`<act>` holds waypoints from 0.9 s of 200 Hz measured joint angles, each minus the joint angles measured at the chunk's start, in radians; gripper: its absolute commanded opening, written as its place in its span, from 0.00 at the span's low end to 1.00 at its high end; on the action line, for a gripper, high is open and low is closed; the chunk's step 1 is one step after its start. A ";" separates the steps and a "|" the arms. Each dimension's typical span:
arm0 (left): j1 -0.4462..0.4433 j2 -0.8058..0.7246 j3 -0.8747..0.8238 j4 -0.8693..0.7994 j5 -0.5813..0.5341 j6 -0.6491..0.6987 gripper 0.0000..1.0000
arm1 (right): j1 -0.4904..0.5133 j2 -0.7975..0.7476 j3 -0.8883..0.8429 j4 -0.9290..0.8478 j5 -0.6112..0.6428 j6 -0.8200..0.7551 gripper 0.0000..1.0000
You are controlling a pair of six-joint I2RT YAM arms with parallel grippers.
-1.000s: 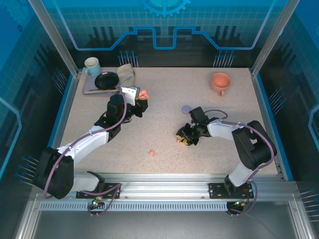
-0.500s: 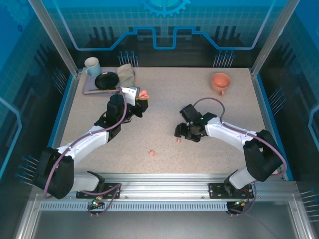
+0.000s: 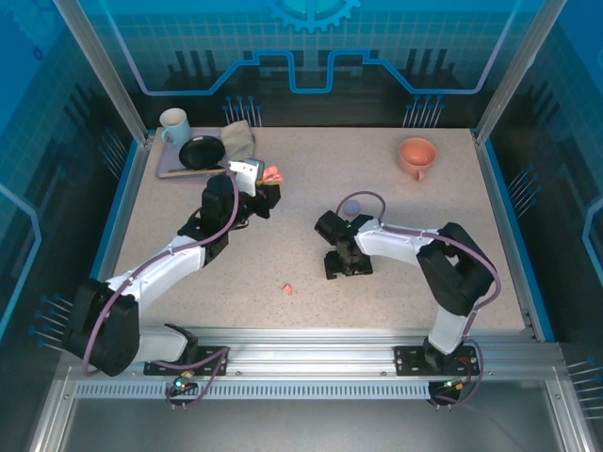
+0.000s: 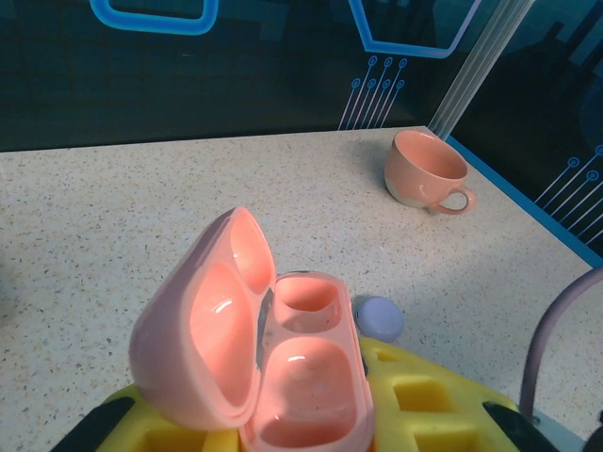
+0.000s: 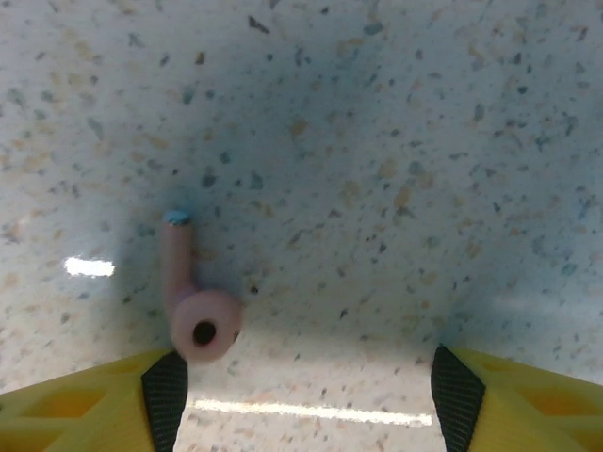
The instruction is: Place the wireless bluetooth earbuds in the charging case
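Top external view, looking down on a speckled beige table with both arm bases at 6 o'clock. The left gripper sits about 10 o'clock from the table's middle, its fingers clamped on a pink charging case. The right gripper points down at the table just off centre toward 5 o'clock, and its body covers the surface beneath it. A salmon-pink earbud lies loose at 7 o'clock, apart from both grippers. A lilac case rests at 1 o'clock, near the right arm. A salmon cup stands farther out at 2 o'clock. In the far corner at 11 o'clock a tray carries a pale mug, a black dish and a folded cloth. The left wrist view adds close detail. The pink case is hinged open between yellow fingers, its lid tilted up toward 9 o'clock, and its two wells hold no buds. The lilac case sits just beyond it. The right wrist view looks straight down at the spot hidden from above. A second earbud lies flat on the table, stem toward 12 o'clock and round head toward 6 o'clock. It is just beside the black pad at 7 o'clock; whether they touch I cannot tell. The other finger stands well apart at 5 o'clock, so these fingers are spread wide and grasp nothing.
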 measured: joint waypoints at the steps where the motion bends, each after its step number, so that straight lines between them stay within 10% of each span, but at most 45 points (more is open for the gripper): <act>1: 0.000 0.000 0.000 0.000 0.000 0.000 0.00 | 0.000 0.002 0.003 -0.002 0.001 -0.002 0.72; 180: -0.001 0.009 0.000 0.010 0.016 -0.020 0.00 | -0.280 0.007 0.103 -0.079 0.123 -0.030 0.62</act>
